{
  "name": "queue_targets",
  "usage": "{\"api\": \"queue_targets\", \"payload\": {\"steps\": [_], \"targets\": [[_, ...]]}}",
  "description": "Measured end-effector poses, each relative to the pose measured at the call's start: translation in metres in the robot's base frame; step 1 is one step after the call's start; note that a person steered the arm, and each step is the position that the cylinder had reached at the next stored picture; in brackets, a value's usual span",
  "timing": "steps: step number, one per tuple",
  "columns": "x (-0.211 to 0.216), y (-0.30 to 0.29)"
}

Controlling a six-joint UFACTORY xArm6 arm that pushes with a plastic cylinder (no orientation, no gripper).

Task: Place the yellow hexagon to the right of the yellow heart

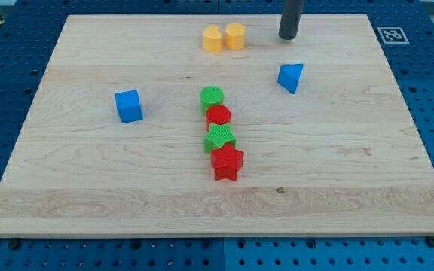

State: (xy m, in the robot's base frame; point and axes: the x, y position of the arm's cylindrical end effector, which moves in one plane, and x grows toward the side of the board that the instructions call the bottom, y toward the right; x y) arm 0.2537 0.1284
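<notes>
Two yellow blocks stand close together near the view's top of the wooden board (89,188). The left one looks like the yellow heart (213,39). The right one looks like the yellow hexagon (235,35). My tip (288,37) is the lower end of the dark rod, to the view's right of the yellow hexagon, about a block's width and a half away from it and not touching it.
A blue triangular block (291,77) lies below my tip. A blue cube (129,106) is at the left. In the middle a column runs downward: green cylinder (212,98), red cylinder (218,116), green star (219,138), red star (227,162).
</notes>
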Motion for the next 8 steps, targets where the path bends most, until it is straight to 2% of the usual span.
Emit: {"api": "queue_targets", "payload": {"steps": [6,8], "targets": [[0.038,0.025],[0.039,0.026]]}}
